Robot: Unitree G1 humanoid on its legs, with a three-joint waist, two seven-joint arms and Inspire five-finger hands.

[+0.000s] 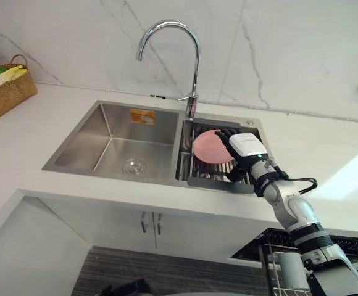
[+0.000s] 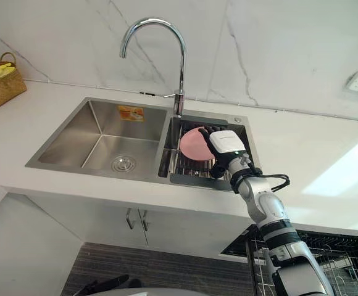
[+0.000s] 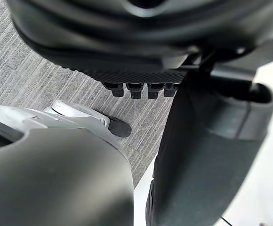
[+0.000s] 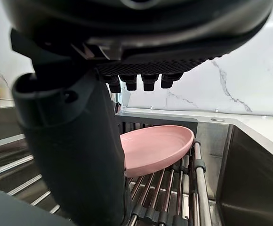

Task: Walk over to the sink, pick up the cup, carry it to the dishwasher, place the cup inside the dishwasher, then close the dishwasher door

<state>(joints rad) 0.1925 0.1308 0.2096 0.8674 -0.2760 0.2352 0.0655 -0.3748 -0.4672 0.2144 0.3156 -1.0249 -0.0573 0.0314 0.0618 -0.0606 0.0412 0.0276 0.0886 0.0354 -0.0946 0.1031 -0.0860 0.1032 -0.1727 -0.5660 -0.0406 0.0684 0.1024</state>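
A pink shallow dish [image 1: 208,147] leans on the roll-up drying rack [image 1: 219,177] over the sink's right basin; I see no cup. My right hand [image 1: 248,148] reaches over the counter edge to the dish's right side, open. In the right wrist view the dish [image 4: 160,146] lies just past the thumb [image 4: 75,155], with the fingers [image 4: 141,81] above its rim and nothing held. My left hand [image 3: 207,150] hangs open over the grey floor.
The steel left basin [image 1: 120,145] has a drain and a tall curved faucet [image 1: 194,61] behind it. A woven basket [image 1: 3,92] with produce stands on the counter far left. The open dishwasher's wire rack [image 1: 274,259] shows at lower right, below the counter.
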